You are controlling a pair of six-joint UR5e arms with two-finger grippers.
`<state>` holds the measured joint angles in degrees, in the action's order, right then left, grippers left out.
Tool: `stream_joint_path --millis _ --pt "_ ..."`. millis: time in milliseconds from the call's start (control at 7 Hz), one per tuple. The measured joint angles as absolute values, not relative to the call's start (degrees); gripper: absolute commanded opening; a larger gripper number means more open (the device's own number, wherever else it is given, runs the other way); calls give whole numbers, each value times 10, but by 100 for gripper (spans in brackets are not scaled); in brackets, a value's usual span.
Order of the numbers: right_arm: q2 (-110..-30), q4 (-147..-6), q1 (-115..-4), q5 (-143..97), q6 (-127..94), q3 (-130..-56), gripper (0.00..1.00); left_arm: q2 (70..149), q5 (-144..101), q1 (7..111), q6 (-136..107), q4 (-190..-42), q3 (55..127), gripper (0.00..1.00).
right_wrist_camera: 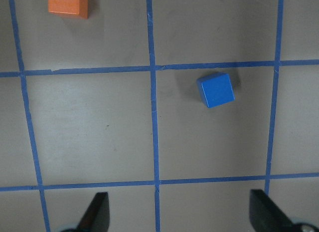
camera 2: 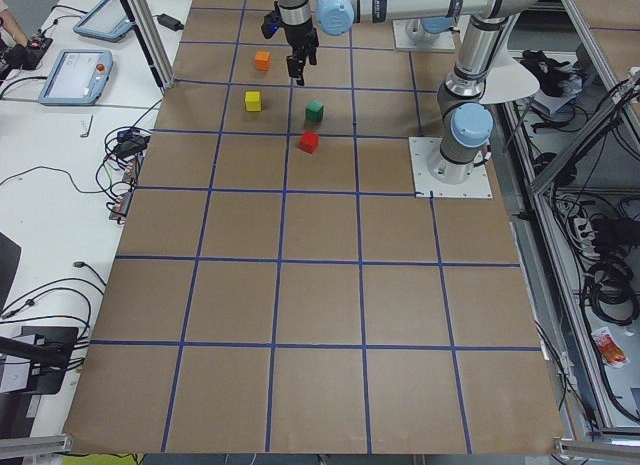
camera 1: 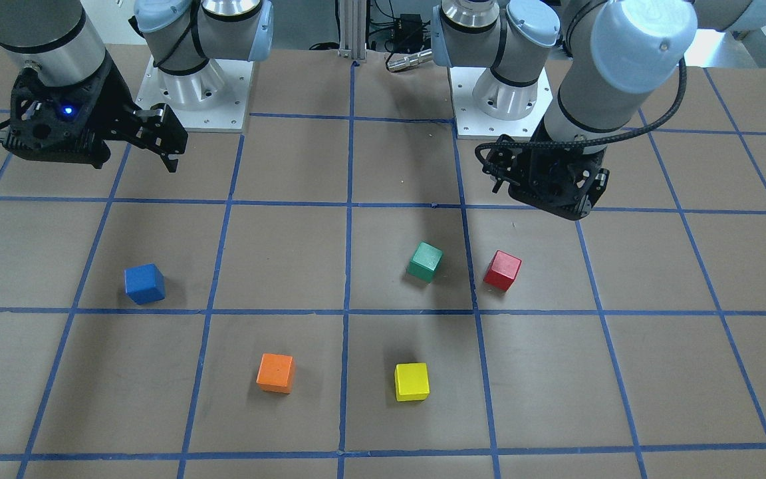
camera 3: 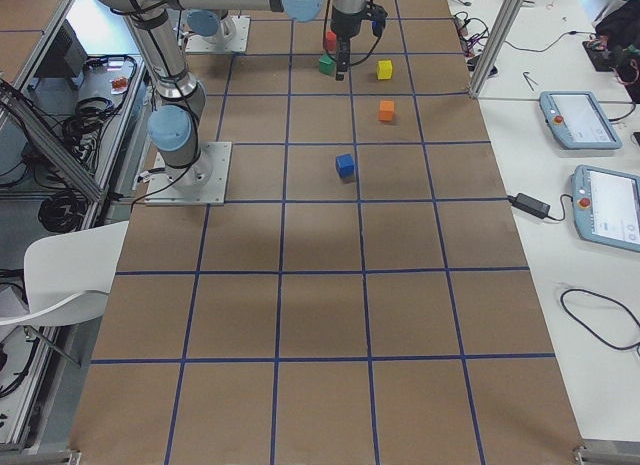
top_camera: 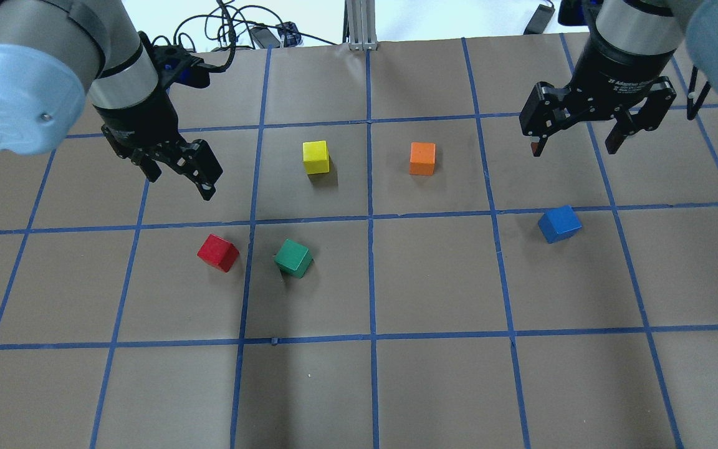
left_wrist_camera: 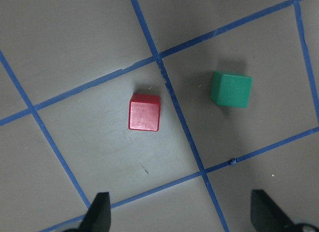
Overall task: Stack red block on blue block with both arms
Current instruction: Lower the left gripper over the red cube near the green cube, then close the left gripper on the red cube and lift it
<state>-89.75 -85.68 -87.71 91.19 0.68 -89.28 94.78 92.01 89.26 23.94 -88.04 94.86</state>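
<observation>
Evidently the pickup has not begun: the left gripper [top_camera: 179,181] hangs wide open and empty, with the red block [top_camera: 217,252] on the table just ahead of it. The right gripper [top_camera: 574,148], equally wide, hovers near the blue block [top_camera: 559,224]. Next, the left one probably needs to centre over the red block and descend.

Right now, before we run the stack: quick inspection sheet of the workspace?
Surface: brown table, blue tape grid.
Job's things: red block on the robot's left, blue block on its right, far apart; neither gripped.
Clutter: green block beside the red, not touching; yellow block and orange block farther out.
Grippers: left gripper open, off the table near the red block; right gripper open, near the blue block.
Cables: wrist cable looped on the left arm; loose cables past the far edge.
Surroundings: teach pendants on a side bench; white chair.
</observation>
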Motion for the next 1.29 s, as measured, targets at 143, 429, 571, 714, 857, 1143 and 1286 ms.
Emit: stream_joint_path --millis 143,429,571,714,857,1143,1286 --pt "-897 -855 -877 912 7 -893 100 956 921 892 248 -811 994 100" --pt "-898 -854 -877 913 7 -893 100 969 933 884 247 -668 1084 100" --pt "-898 -855 -877 912 7 -893 100 972 937 869 237 -624 1119 100" --pt "-898 -855 -877 912 7 -893 100 976 936 852 232 -595 1147 100" --pt "-898 -854 -877 912 7 -893 100 984 934 840 230 -572 1166 100" --pt "-898 -854 -877 913 7 -893 100 1007 917 834 229 -553 1178 100" --pt "-898 -854 -877 913 7 -893 100 1019 910 835 229 -547 1179 100"
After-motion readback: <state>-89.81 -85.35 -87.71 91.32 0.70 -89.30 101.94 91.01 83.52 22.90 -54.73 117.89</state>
